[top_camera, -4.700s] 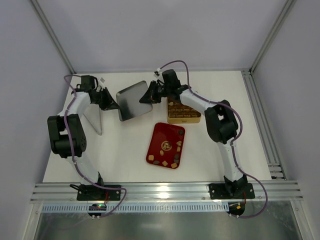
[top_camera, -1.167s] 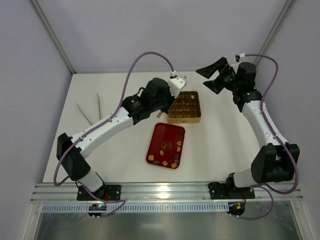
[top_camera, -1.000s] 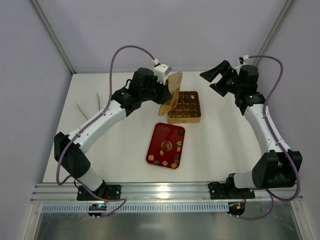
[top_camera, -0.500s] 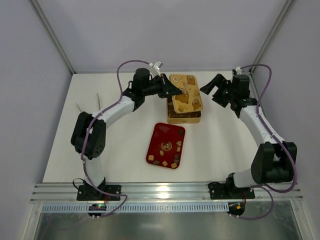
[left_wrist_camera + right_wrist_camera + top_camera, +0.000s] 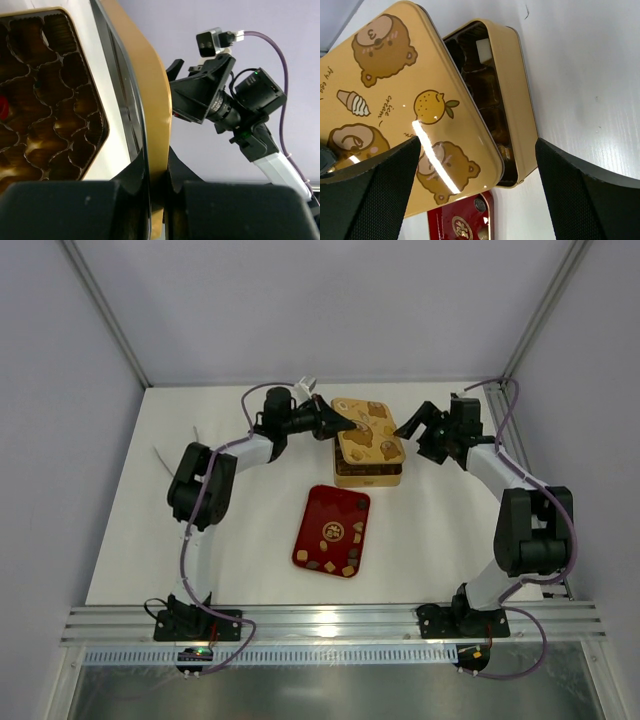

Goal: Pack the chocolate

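Small pictures are printed on the red tray point(image 5: 312, 515). The compartments of the gold tin point(image 5: 368, 478) are mostly empty. My left gripper point(image 5: 343, 423) point(image 5: 152, 170) is shut on the edge of the tin's bear-printed lid point(image 5: 369, 430) point(image 5: 405, 95). The lid hangs tilted over the tin, leaving a gap on the tin's right side point(image 5: 517, 85). My right gripper point(image 5: 418, 436) point(image 5: 477, 142) stands open just right of the tin, with nothing between its fingers.
Two thin pale strips point(image 5: 195, 433) lie on the white table at the far left. The red tray point(image 5: 470, 220) lies close in front of the tin. The enclosure's frame rail point(image 5: 520, 470) runs along the table's right side.
My left gripper has swung the lid from upright beside the tin to lying tilted over it. The right gripper has come down and left toward the tin's right side.
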Robot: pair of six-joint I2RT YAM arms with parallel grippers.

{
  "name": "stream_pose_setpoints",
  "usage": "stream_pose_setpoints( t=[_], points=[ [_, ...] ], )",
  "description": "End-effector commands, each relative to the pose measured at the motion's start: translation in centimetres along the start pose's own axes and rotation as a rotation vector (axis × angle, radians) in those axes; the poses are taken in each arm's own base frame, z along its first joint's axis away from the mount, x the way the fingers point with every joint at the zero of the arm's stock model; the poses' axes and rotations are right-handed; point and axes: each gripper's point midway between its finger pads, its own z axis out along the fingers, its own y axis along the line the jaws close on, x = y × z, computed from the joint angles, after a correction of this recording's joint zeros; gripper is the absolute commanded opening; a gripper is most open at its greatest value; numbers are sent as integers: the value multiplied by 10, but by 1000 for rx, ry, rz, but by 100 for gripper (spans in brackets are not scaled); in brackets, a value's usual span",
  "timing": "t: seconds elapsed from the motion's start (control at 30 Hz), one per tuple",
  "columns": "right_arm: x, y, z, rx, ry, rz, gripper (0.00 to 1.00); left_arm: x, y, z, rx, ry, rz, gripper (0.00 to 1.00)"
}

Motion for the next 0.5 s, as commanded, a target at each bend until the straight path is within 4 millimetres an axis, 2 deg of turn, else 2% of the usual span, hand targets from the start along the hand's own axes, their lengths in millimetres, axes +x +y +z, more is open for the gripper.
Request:
stream_pose_setpoints(
  t=[0.0, 0.33, 0.47],
  points=[
    [-14, 13, 7, -39, -54, -47, 95, -9, -34, -3, 130, 34, 69, 0],
    [-7, 17, 26, -31, -33, -61, 93, -6, -13, -5, 137, 100, 18, 0],
    [-5, 16, 30, -23, -30, -67, 93, -5, 3, -6, 122, 122, -13, 1]
  ],
)
